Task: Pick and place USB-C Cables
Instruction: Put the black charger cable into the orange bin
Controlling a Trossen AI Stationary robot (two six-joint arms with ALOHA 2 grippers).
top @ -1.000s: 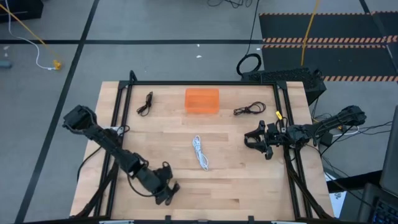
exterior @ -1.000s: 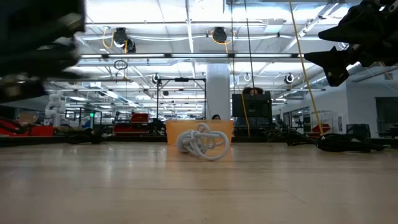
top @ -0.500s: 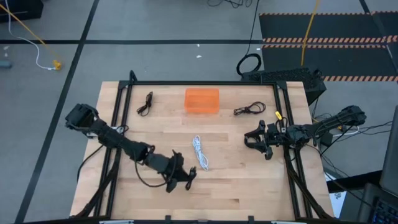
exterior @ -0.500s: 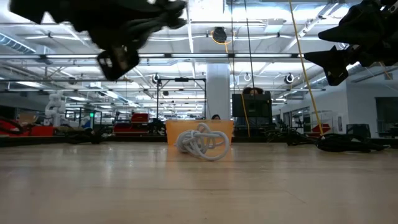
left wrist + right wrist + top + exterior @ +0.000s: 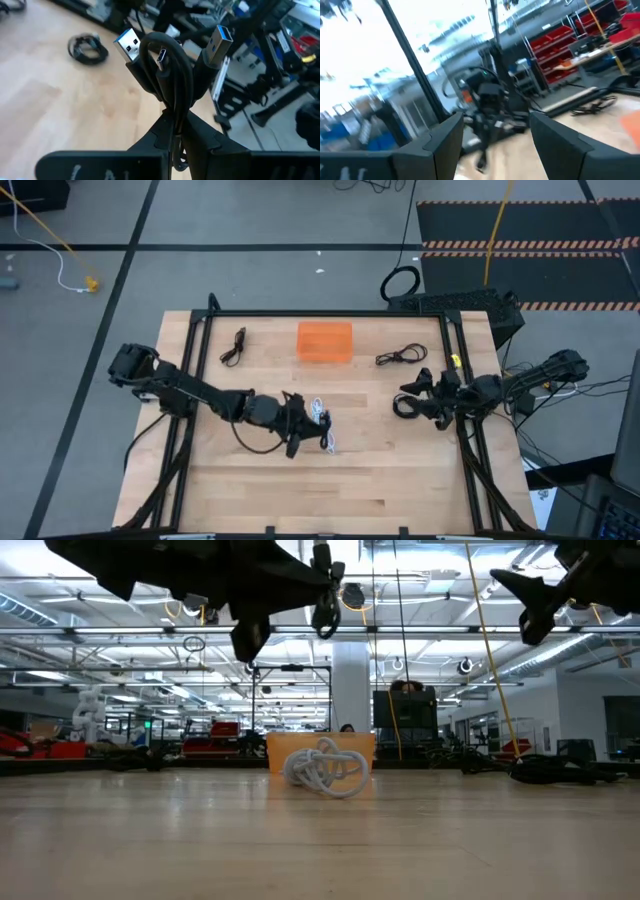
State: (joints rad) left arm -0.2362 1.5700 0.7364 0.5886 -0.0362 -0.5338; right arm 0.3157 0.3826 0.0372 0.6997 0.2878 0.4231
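Observation:
My left gripper [image 5: 303, 430] hangs above mid-table, shut on a black USB-C cable bundle [image 5: 167, 70], right beside the white cable coil [image 5: 322, 425] that lies on the wood, also seen in the low view [image 5: 325, 768]. Three more black cables lie flat: one [image 5: 235, 345] left of the orange bin [image 5: 325, 342], one [image 5: 400, 357] right of it, one below my right gripper. My right gripper [image 5: 405, 402] hovers open over the table's right part, touching nothing. My left gripper pinches the black bundle between its two fingers [image 5: 160, 132] at the gathered strands [image 5: 176, 107]. The looped end and its blue and silver plugs [image 5: 127, 42] stick out beyond the fingertips. The bundle is lifted clear of the table.
A black frame rail [image 5: 330, 313] runs round the tabletop. Bare wood [image 5: 380, 480] lies along the near side. A thick black cable loop [image 5: 400, 283] and a yellow cord [image 5: 495, 230] lie on the floor beyond the far edge.
My left arm has swung from the table's near-left part toward the centre and the far edge, ending beside the white cable. My right gripper has turned a little and risen. The cables on the table have stayed put.

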